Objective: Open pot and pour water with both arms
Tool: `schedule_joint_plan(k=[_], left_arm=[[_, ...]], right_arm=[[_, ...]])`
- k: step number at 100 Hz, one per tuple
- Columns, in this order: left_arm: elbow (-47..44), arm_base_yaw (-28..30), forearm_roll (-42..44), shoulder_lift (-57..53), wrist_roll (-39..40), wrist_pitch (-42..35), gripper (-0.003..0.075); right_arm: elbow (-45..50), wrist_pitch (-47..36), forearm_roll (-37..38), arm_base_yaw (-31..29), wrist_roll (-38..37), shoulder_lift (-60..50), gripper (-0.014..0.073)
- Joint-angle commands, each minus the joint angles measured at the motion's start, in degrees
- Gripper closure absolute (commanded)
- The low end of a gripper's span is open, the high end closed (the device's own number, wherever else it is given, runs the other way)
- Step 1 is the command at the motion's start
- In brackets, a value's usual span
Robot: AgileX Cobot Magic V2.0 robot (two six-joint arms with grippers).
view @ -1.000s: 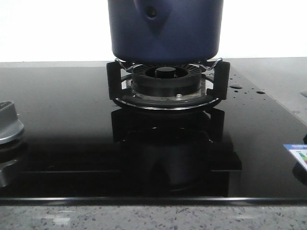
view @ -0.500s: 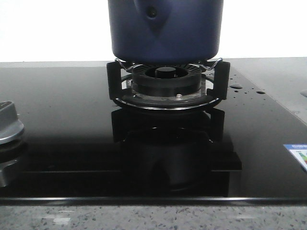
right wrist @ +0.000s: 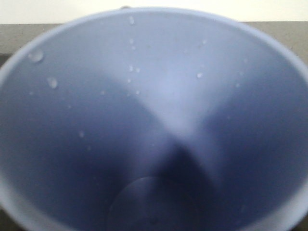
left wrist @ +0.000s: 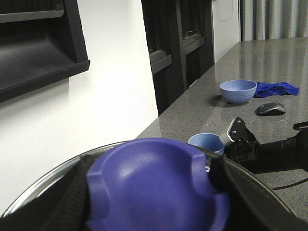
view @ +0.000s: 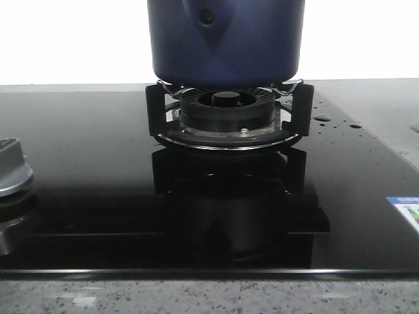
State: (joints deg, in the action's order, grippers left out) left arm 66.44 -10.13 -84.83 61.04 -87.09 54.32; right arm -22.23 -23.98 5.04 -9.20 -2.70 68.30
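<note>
The dark blue pot (view: 226, 39) stands on the black burner ring (view: 226, 114) at the back centre of the glass hob; its top is out of the front view. In the left wrist view my left gripper (left wrist: 149, 192) has its black fingers (left wrist: 72, 197) on either side of the purple lid knob (left wrist: 154, 187), above the glass lid's metal rim (left wrist: 48, 178). My right gripper (left wrist: 236, 132) is beside the pot, at a light blue cup (left wrist: 204, 142). The cup's wet, empty inside (right wrist: 154, 120) fills the right wrist view and hides the fingers.
A silver stove knob (view: 10, 167) sits at the hob's left edge, water drops (view: 321, 118) lie right of the burner, and a label (view: 406, 209) is at the right edge. On the grey counter beyond are a blue bowl (left wrist: 238, 90), a mouse (left wrist: 271, 109) and a blue cloth (left wrist: 276, 88).
</note>
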Motion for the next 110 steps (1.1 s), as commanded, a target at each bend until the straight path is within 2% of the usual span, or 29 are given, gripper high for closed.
schedule_joint_plan(k=[1, 14, 26, 38, 87, 110], left_arm=[[1.8, -0.7, -5.4, -0.9, 0.5, -0.6, 0.0525], [1.8, -1.2, -5.4, -0.9, 0.5, -0.4, 0.0525], [1.8, -1.4, -5.4, -0.9, 0.5, 0.0, 0.0525], [1.8, -1.4, -5.4, -0.9, 0.5, 0.0, 0.0525], [1.8, -1.5, -5.5, 0.2, 0.5, -1.1, 0.0525], [1.9, -2.3, -12.8, 6.4, -2.7, -1.4, 0.0525]], right_arm=[[-1.4, -5.0, -0.3, -0.3, 0.0, -0.9, 0.009], [-1.4, -6.0, -0.3, -0.3, 0.0, -0.9, 0.0081], [-1.4, -4.4, -0.3, -0.3, 0.0, -0.9, 0.0008], [-1.4, -3.8, -0.3, -0.3, 0.0, -1.0, -0.0029], [-1.5, -4.7, -0.3, -0.3, 0.0, -13.0, -0.0029], [-1.5, -2.4, -0.3, 0.1, 0.0, -19.0, -0.0027]])
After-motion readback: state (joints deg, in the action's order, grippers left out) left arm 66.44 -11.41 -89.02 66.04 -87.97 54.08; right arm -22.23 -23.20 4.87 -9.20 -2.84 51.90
